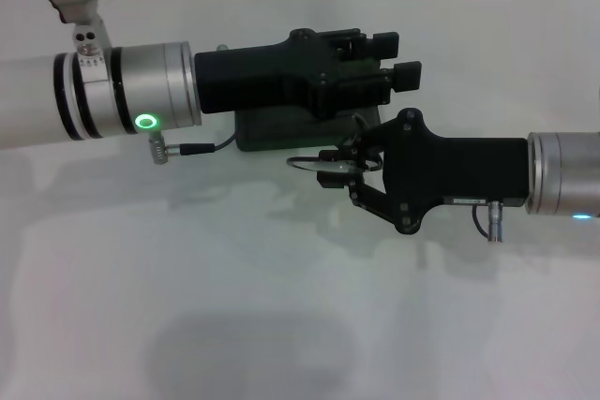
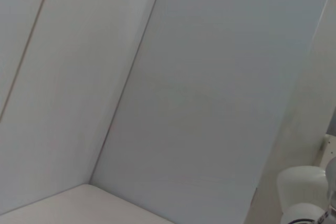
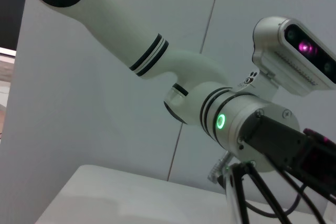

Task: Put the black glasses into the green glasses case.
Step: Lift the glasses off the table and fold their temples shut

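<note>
The green glasses case (image 1: 270,130) lies on the white table (image 1: 187,288), mostly hidden under my left gripper (image 1: 399,57). That gripper reaches across above the case, its two black fingers apart. Just in front of the case, my right gripper (image 1: 339,169) is shut on the black glasses (image 1: 307,164). One lens sticks out to the left of its fingers and the other sits between them. The right wrist view shows thin black temple arms of the glasses (image 3: 261,191) close to the camera. Whether the case lid is up or down is hidden.
A black cable (image 1: 202,148) runs from the left wrist beside the case. A white tiled wall (image 2: 199,93) stands behind the table. The right wrist view shows the left arm (image 3: 157,56) and its wrist camera (image 3: 294,56) close by.
</note>
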`<move>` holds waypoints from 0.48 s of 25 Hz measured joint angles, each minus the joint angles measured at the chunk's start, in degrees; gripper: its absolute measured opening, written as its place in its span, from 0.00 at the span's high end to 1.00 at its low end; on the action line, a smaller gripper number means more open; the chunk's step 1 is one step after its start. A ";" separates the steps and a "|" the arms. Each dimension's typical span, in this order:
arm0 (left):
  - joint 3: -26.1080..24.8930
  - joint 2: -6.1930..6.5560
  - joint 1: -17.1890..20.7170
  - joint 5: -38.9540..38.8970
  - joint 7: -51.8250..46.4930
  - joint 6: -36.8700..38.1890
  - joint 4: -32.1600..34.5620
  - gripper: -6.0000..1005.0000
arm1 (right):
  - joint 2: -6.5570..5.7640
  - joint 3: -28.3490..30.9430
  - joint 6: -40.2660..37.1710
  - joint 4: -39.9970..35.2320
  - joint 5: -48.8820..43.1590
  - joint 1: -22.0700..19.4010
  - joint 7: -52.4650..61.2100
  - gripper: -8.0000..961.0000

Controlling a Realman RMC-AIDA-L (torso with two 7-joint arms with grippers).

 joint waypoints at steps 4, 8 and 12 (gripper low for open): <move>0.22 -0.06 -0.16 0.08 -0.17 0.08 -0.05 0.40 | 0.02 0.00 0.50 0.03 0.51 0.02 -0.04 0.88; 0.28 0.00 -0.41 1.21 -0.49 0.21 -0.15 0.40 | -0.01 0.00 1.02 0.06 0.62 0.04 0.04 0.88; 0.26 0.02 -0.50 2.92 -1.09 0.24 0.08 0.40 | -0.01 -0.03 1.06 0.09 0.63 0.06 0.06 0.88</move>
